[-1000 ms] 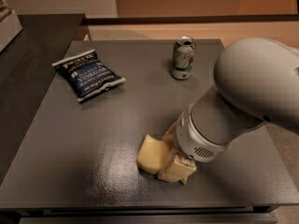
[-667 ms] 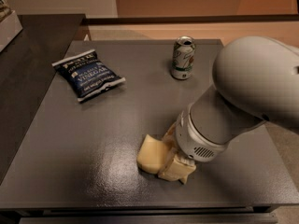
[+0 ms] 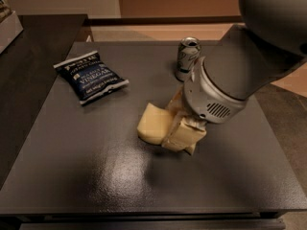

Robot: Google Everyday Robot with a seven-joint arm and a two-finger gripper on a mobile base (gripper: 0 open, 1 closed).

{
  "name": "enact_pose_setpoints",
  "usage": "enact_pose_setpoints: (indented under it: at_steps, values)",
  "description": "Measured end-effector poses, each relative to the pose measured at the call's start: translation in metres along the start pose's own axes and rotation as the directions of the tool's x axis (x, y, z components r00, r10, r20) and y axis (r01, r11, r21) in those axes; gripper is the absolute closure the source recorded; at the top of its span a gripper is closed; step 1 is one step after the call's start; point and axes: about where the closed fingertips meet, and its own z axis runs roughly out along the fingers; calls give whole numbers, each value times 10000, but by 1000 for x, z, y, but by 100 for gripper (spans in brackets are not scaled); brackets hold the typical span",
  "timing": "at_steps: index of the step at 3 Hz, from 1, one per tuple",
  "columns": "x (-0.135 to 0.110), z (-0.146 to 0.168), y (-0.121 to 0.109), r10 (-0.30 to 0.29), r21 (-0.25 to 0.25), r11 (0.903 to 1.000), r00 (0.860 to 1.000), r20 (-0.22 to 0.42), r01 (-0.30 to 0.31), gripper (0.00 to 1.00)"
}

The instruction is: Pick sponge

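The sponge [image 3: 152, 123] is a pale yellow foam slab in the middle of the dark table [image 3: 72, 166]. My gripper [image 3: 167, 124] comes down from the upper right and is shut on the sponge's right side. One blocky pale finger pad [image 3: 183, 134] shows in front of the sponge, the other [image 3: 174, 102] behind it. The sponge hangs slightly above the table, with its shadow on the surface below it. The sponge's right part is hidden by the fingers and the grey wrist [image 3: 211, 99].
A dark blue chip bag [image 3: 90, 76] lies flat at the table's back left. A soda can [image 3: 187, 58] stands upright at the back, just behind my wrist. A darker counter [image 3: 29, 66] adjoins the table on the left.
My arm has risen and the sponge has come up with it, held in the gripper. Its shadow now lies apart from it on the table. The bag and can have not moved.
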Motion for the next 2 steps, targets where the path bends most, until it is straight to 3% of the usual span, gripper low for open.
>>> enact_pose_setpoints:
  at_steps: [1,2]
  values:
    - [-35,-61,-25,-421,422,9983,9988,258,410,100]
    - [-40,-68,-23,-532,588,9969,9981,303,514,100]
